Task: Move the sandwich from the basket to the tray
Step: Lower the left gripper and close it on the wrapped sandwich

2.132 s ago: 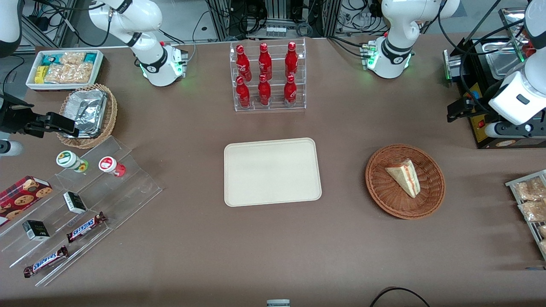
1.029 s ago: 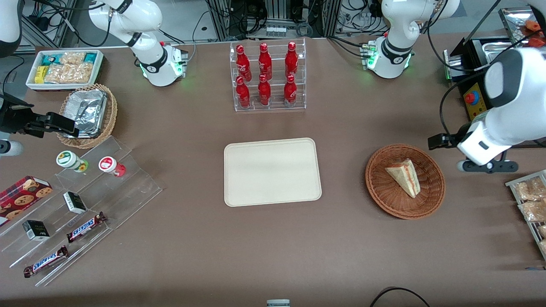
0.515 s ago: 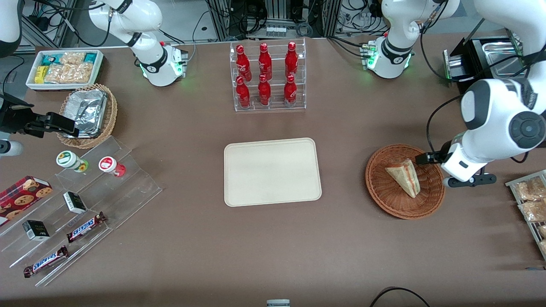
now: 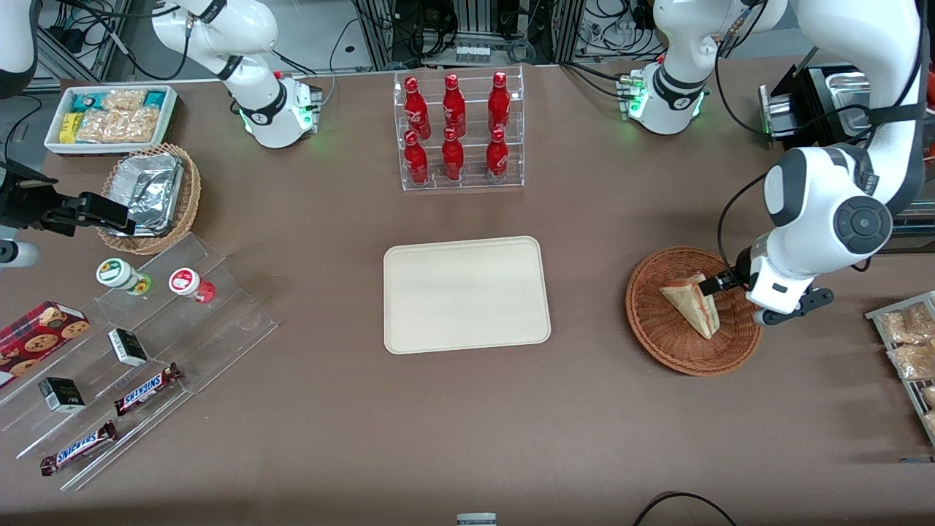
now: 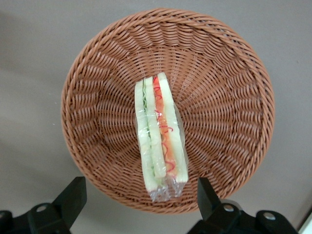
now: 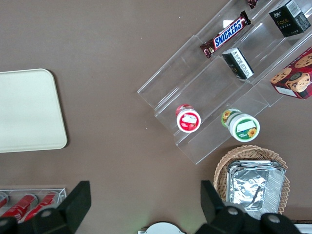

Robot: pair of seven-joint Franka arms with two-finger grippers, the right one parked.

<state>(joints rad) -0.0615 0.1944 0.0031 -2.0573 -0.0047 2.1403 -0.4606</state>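
Moved in from the working arm's end, the gripper (image 4: pixel 711 286) now hangs over the basket (image 4: pixel 661 336), fingers (image 5: pixel 73 197) spread wide. Tray (image 4: pixel 467 294) lies bare mid-table. Sandwich (image 4: pixel 692 302) lies in the basket, a wrapped pale wedge with red and green filling, its tip pointing nearer the front camera.

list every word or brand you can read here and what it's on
"SNICKERS": bar on the clear stepped rack, and two bars in the front view.
Red bottles: white script, too small to read.
Cookie box, dark boxes, cup lids: print too small to read.
Sandwich, basket, tray: no text.
The pincer hangs open over the basket.
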